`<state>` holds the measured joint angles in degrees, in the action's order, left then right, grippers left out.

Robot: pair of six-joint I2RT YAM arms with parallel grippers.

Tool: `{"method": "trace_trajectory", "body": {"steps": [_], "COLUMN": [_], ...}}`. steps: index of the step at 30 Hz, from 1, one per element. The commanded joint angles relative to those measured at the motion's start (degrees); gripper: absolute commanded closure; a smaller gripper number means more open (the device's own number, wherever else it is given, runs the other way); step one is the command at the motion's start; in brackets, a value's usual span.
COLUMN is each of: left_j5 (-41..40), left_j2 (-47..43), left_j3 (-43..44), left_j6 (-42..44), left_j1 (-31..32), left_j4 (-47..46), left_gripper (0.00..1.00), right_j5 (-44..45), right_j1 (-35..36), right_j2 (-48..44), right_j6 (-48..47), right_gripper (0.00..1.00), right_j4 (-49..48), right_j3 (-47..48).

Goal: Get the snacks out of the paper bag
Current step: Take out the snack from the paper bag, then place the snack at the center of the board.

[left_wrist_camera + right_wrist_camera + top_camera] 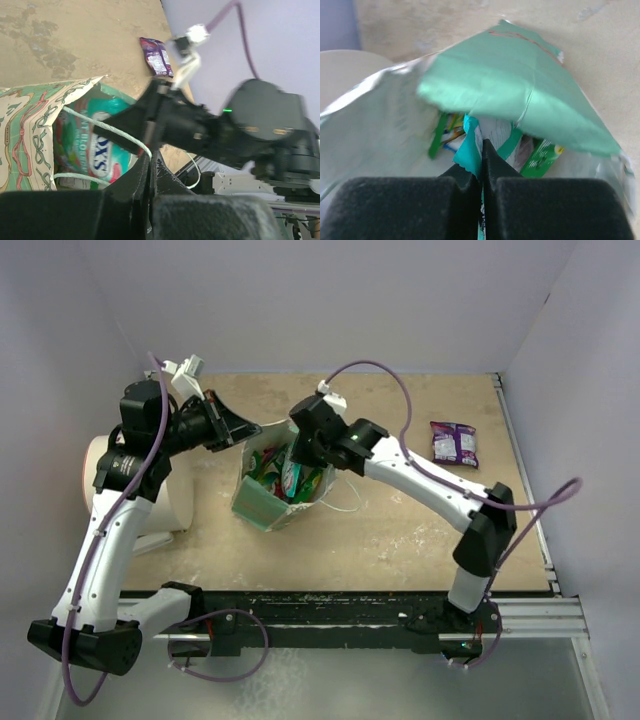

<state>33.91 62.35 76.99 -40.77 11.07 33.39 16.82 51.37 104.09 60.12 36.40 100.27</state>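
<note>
From above, the paper bag (262, 502) sits in the middle of the tabletop (400, 530), its mouth open and packets showing inside. The left claw (238, 430) is at the bag's far-left rim, and the right claw (298, 462) reaches into the mouth. A purple packet (455, 442) lies well apart on the right.

In the left wrist view, the left claw is pressed together on the bag's white string handle (110, 129).

In the right wrist view, the right claw pinches a teal-and-white packet (470, 145) inside the mint-green interior, near a green packet (540, 159).
</note>
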Motion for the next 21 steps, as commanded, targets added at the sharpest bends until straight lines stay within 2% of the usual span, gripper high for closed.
{"method": "trace_trajectory", "body": {"steps": [1, 9, 14, 21], "left_j5": [-1.58, -3.22, -3.72, -5.26], "left_j2": [-1.51, -1.73, -1.58, -1.28], "left_j3": [1.84, 2.5, 2.38, 2.92], "left_j6": [1.75, 1.77, 1.15, 2.13], "left_j1": [0.34, 0.36, 0.35, 0.36], "left_j4": [-0.62, 0.75, 0.61, 0.59], "left_gripper": [1.0, 1.0, 1.0, 1.0], "right_j5": [-2.51, -8.65, -5.67, 3.57], "right_j1": [0.3, 0.23, 0.0, -2.52], "right_j2": [-10.51, -18.53, -23.23, -28.21], "right_j6": [-1.92, -4.5, -9.66, -17.45], "right_gripper": [1.0, 1.0, 1.0, 1.0], "right_j4": [-8.94, -7.76, -8.3, -7.72], "right_j3": [-1.32, -0.6, 0.7, 1.74]}}
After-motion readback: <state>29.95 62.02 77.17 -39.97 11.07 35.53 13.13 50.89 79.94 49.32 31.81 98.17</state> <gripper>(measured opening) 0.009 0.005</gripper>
